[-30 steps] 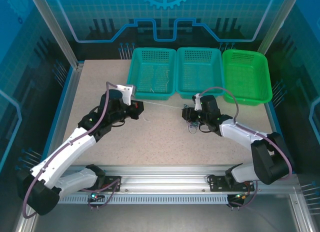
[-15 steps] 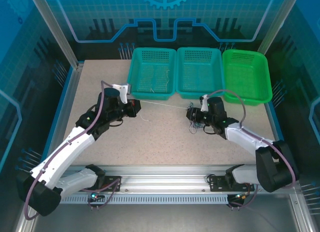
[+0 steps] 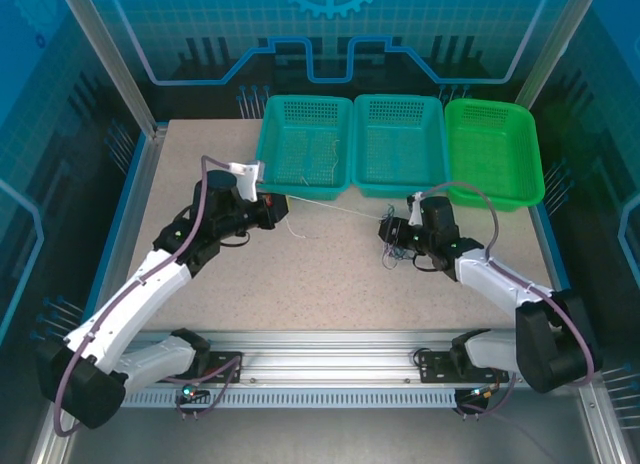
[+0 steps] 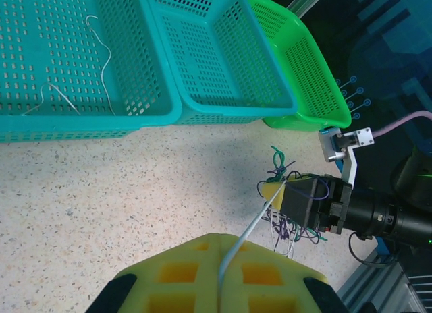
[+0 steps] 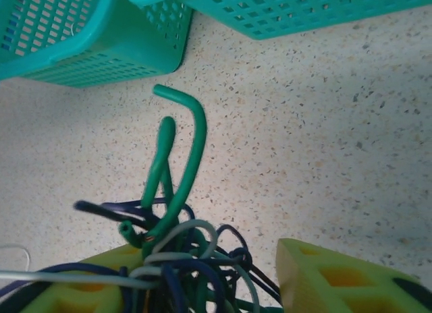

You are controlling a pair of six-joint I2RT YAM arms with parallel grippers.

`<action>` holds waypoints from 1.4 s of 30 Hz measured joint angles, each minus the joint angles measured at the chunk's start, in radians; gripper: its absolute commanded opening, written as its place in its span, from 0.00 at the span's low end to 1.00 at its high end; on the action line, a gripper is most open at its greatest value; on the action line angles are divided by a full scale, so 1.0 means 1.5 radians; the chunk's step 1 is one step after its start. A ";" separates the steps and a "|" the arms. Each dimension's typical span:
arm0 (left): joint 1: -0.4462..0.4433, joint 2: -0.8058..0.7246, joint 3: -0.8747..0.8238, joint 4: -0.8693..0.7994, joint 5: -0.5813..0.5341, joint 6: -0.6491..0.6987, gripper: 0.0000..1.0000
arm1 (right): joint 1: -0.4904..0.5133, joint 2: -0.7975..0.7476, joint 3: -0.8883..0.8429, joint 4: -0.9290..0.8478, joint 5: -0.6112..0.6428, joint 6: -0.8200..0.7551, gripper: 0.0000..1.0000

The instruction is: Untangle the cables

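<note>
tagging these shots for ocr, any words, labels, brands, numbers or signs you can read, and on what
No readable text anywhere.
The teal baskets, the green basket, the table and the cables carry no lettering.
The blue back wall shows a gear shape and circuit-like lines, no words.

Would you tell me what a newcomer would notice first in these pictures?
A whitish wire runs straight across mid-table from the shut left gripper to a tangle of green, purple and dark wires at the right gripper. Behind stand a green basket and two teal ones; the left basket holds white wires.
</note>
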 measured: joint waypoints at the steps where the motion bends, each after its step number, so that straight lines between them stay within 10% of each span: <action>1: 0.000 0.002 0.000 0.001 0.007 0.002 0.00 | 0.000 -0.006 0.000 -0.001 -0.001 -0.008 0.17; 7: 0.011 0.004 -0.039 0.075 0.047 0.002 0.01 | -0.007 -0.035 0.022 -0.045 0.001 -0.054 0.07; 15: 0.035 0.004 -0.125 0.218 0.064 0.000 0.35 | -0.036 -0.058 0.097 -0.179 0.038 -0.110 0.06; 21: 0.017 0.042 -0.131 0.283 0.085 0.047 0.38 | -0.016 -0.064 0.162 -0.241 0.042 -0.143 0.07; 33: -0.167 0.311 0.035 0.402 0.160 0.252 0.58 | 0.051 -0.097 0.239 -0.322 -0.005 -0.202 0.06; 38: -0.164 0.426 0.091 0.454 0.171 0.272 0.55 | 0.070 -0.110 0.246 -0.334 -0.020 -0.212 0.06; 42: -0.164 0.461 0.099 0.489 0.183 0.279 0.20 | 0.080 -0.108 0.247 -0.343 -0.018 -0.213 0.06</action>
